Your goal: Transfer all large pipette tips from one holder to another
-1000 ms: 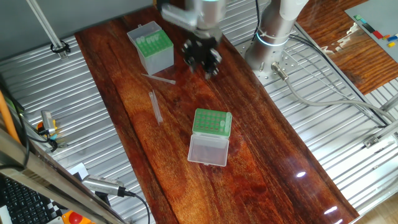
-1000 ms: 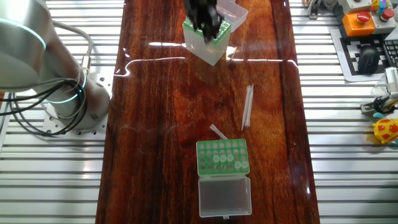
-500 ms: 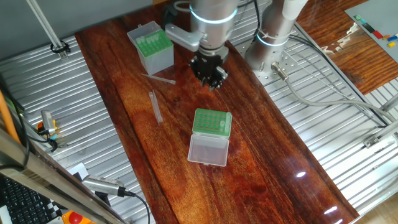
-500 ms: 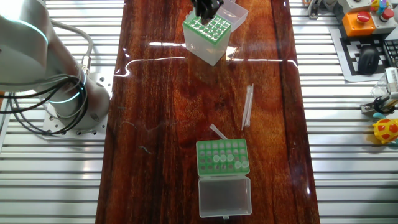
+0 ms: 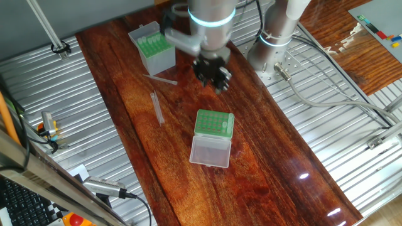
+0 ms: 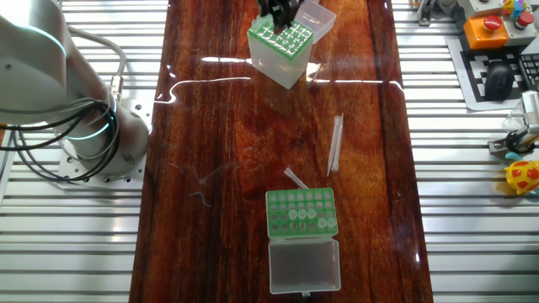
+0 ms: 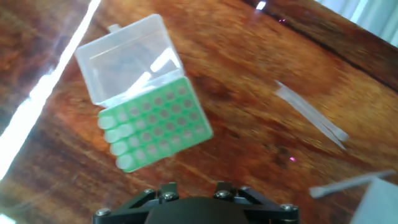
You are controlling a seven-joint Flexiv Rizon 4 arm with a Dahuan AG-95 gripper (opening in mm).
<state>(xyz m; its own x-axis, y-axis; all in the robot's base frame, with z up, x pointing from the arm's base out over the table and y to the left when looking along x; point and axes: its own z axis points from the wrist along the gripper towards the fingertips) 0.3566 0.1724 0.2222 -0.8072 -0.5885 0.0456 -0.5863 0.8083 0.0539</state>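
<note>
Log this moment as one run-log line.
gripper: above table, between racks | low green rack: lid open | tall box: upright | loose tips: on table

The wooden table point(image 5: 264, 144) offers a wide bare strip along the side of the arm base point(image 5: 271, 44), running from the gripper point(image 5: 212, 74) down past the low green rack point(image 5: 214, 123). The rack's clear lid point(image 5: 210, 151) lies open flat just beyond it, lengthening that obstacle along the table. On the rack's other side, three loose pipette tips point(image 5: 157, 108) lie on the wood, two side by side, one near the taller translucent box point(image 5: 152, 47). Between box and rack the wood is open apart from these tips. In the hand view the rack point(image 7: 155, 122) sits ahead with bare wood all round; the tips lie well to its right.
</note>
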